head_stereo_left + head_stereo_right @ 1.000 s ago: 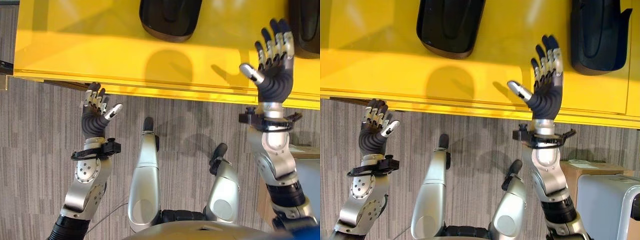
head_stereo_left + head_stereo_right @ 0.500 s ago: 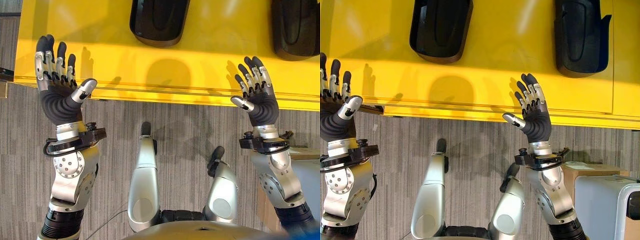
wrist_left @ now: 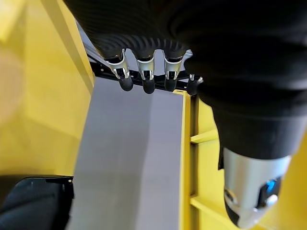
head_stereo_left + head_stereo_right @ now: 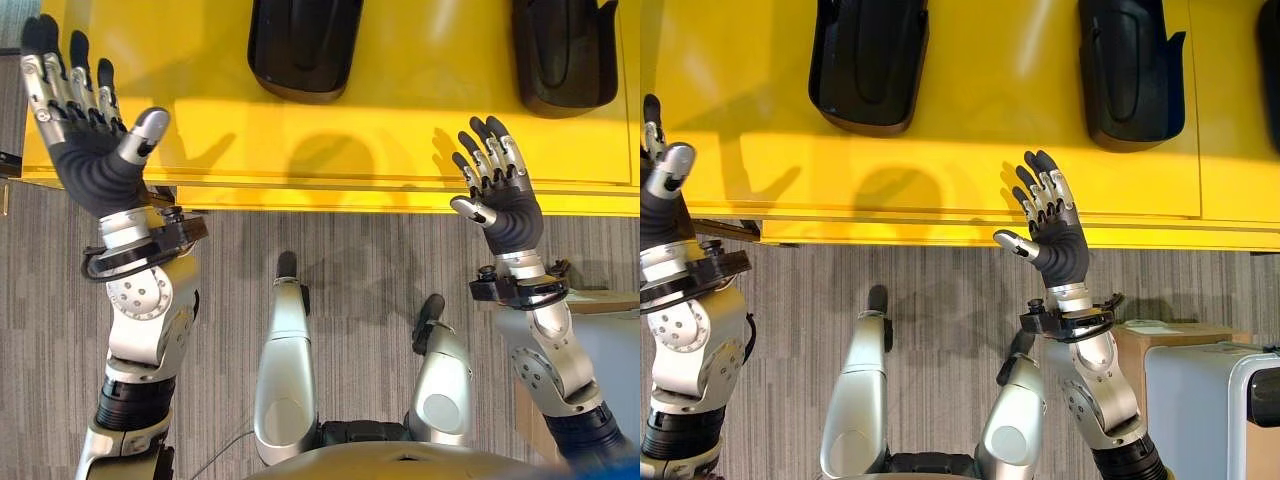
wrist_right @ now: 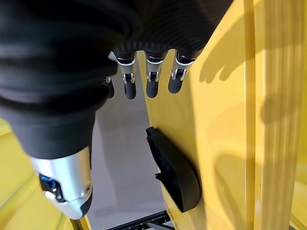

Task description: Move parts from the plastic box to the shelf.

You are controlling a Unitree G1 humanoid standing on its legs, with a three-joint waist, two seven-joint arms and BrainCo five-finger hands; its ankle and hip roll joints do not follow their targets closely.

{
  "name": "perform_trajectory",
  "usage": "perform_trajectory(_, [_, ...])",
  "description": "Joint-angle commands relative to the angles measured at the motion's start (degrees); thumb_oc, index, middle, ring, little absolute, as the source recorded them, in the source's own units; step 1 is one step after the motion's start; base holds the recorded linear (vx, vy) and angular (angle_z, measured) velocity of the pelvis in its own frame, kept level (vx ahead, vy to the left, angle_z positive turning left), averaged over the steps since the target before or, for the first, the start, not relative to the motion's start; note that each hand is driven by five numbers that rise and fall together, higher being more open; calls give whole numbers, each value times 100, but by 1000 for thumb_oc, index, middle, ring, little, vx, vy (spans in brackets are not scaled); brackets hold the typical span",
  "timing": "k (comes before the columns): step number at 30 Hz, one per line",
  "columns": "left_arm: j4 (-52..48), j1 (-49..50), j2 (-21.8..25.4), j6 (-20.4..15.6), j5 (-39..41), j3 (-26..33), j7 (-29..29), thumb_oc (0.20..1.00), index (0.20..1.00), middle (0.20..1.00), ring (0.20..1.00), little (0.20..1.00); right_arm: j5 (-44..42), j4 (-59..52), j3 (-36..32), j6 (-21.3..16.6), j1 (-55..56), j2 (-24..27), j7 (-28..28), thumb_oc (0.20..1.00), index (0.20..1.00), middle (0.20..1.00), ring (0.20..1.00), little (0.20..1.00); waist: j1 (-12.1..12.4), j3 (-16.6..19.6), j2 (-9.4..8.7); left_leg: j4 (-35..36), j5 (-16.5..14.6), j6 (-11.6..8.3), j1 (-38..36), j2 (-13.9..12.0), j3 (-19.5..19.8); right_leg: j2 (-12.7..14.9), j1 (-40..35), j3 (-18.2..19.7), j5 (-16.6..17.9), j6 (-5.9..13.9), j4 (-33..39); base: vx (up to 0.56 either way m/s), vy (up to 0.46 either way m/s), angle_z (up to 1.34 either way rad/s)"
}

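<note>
At the upper left of the left eye view, the left hand (image 4: 88, 160) is raised palm-up over the near edge of the yellow shelf (image 4: 200, 110), fingers straight and spread, holding nothing. Just right of it, at top centre, 1 black part (image 4: 305, 45) lies on the shelf, well apart from the hand. A 2nd part (image 4: 560, 55) lies at the upper right. Below it, the right hand (image 4: 500, 200) hangs over the shelf edge, fingers relaxed and empty. At the lower right of the right eye view a grey box (image 4: 1210, 410) stands on the floor; whether it is the plastic box I cannot tell. With at least 3 parts already shelved and both hands free, the risk I see is a raised hand knocking the shelf edge or nudging a part as the arms swing away.
</note>
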State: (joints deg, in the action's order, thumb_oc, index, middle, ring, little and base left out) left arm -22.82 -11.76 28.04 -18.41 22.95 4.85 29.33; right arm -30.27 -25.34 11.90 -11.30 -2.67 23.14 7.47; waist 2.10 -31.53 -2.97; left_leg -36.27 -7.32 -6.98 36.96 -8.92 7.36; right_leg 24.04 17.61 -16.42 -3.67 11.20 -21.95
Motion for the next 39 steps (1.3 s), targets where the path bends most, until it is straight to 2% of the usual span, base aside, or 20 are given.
perform_trajectory(1, [384,-479,232,-265,-296,43,292,1000,1000,1000,1000,1000,-192,45,-179,-242,-328,-60,-67,1000,1000,1000,1000,1000,-69,316,-26,684,380,-85,-379,-218,-209,319,-56,-16,-533,-172,-813,62,-23,-3])
perform_trajectory(2, [655,-631,191,-285,-85,4,349,1000,1000,1000,1000,1000,-217,69,-97,-223,-392,-72,-50,1000,1000,1000,1000,1000,-100,342,-43,656,248,-134,-434,-244,-208,300,-97,29,-657,-135,-859,-90,38,-2])
perform_trajectory(3, [669,-652,198,-296,-79,-1,347,1000,1000,1000,1000,1000,-216,69,-104,-226,-403,-74,-48,1000,1000,1000,1000,1000,-97,317,-37,685,390,-94,-379,-218,-213,316,-47,4,-534,-177,-825,0,0,0])
perform_trajectory(4, [854,-758,254,-259,-89,42,408,1000,1000,1000,1000,1000,-206,65,-87,-223,-423,-81,-41,1000,1000,1000,1000,1000,-128,324,-54,702,402,-102,-388,-230,-217,312,-54,7,-522,-174,-805,-79,32,-2])
perform_trajectory(15, [1793,-1073,449,-62,45,-50,371,1000,1000,1000,1000,1000,-214,201,-42,-137,-492,-132,-72,1000,1000,1000,1000,1000,-246,312,-138,643,402,-114,-388,-301,-257,259,-9,91,-505,-184,-823,-5,4,-2])
perform_trajectory(28, [2927,-1767,1046,222,-75,-490,153,1000,1000,1000,1000,1000,-258,358,-64,-114,-425,-185,-143,1000,1000,1000,1000,1000,-434,278,-191,544,390,-107,-307,-351,-296,224,92,199,-481,-183,-843,3,5,-2])
perform_trajectory(29, [3009,-1812,1064,231,-50,-516,152,1000,1000,1000,1000,1000,-256,365,-53,-115,-410,-182,-151,1000,1000,1000,1000,1000,-445,293,-199,488,237,-151,-353,-384,-288,205,50,230,-616,-141,-892,71,-9,-1])
perform_trajectory(32, [3233,-1974,1050,200,158,-609,102,1000,1000,1000,1000,1000,-255,371,-23,-115,-392,-201,-160,1000,1000,1000,1000,1000,-476,293,-206,450,230,-148,-320,-380,-301,193,79,250,-613,-137,-901,21,6,-10])
perform_trajectory(34, [3543,-2199,1248,283,123,-692,111,1000,1000,1000,1000,1000,-270,369,-17,-113,-331,-203,-194,1000,1000,1000,1000,1000,-534,293,-217,403,219,-146,-292,-395,-303,192,122,278,-603,-130,-920,-36,38,-8])
perform_trajectory(35, [3553,-2222,1254,275,126,-703,108,1000,1000,1000,1000,1000,-270,366,-28,-114,-338,-208,-194,1000,1000,1000,1000,1000,-531,277,-216,442,367,-102,-232,-367,-310,208,176,257,-475,-170,-876,3,25,-6])
perform_trajectory(36, [3731,-2335,1301,281,180,-751,115,1000,1000,1000,1000,1000,-267,362,-15,-119,-293,-199,-208,1000,1000,1000,1000,1000,-563,300,-230,390,211,-146,-280,-408,-309,193,144,289,-596,-123,-926,10,19,-5])
perform_trajectory(39, [3934,-2550,1434,297,193,-865,105,1000,1000,1000,1000,1000,-272,371,19,-125,-251,-198,-230,1000,1000,1000,1000,1000,-596,307,-237,363,189,-152,-270,-428,-318,171,162,327,-604,-114,-926,39,5,-6])
